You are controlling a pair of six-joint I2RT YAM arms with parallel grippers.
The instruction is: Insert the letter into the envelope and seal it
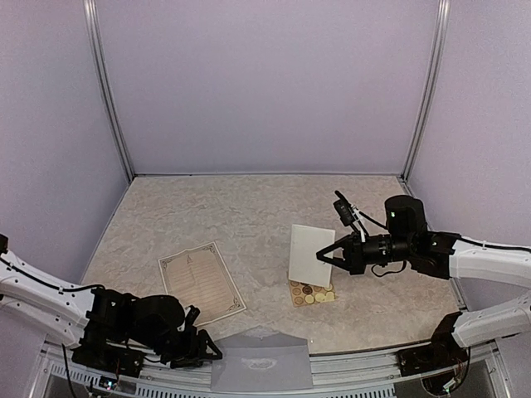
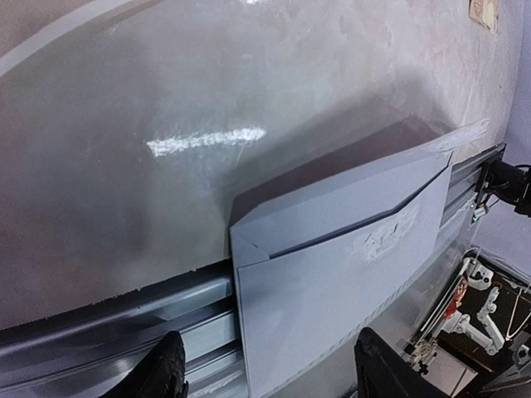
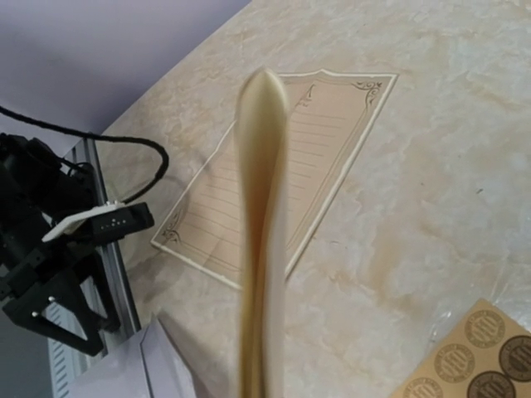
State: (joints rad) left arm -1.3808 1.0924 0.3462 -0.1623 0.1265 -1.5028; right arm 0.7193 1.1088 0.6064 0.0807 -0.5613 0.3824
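Note:
The grey-lavender envelope (image 1: 261,361) lies at the table's near edge, overhanging the metal rail, flap side up with its faint ornament (image 2: 383,239) showing. My left gripper (image 1: 196,348) sits low just left of it, open. In the left wrist view the envelope's (image 2: 332,274) near left edge lies between the two dark fingertips (image 2: 164,371), and I see no contact. My right gripper (image 1: 333,254) is shut on the letter (image 1: 311,254), a cream folded sheet held upright above the table. The right wrist view shows that sheet edge-on (image 3: 264,232).
A flat lined sheet with an ornate border (image 1: 202,283) lies left of centre. A tan sheet of round stickers (image 1: 312,293) rests under the held letter. The aluminium rail (image 2: 108,327) runs along the near edge. Pale walls enclose the table on three sides.

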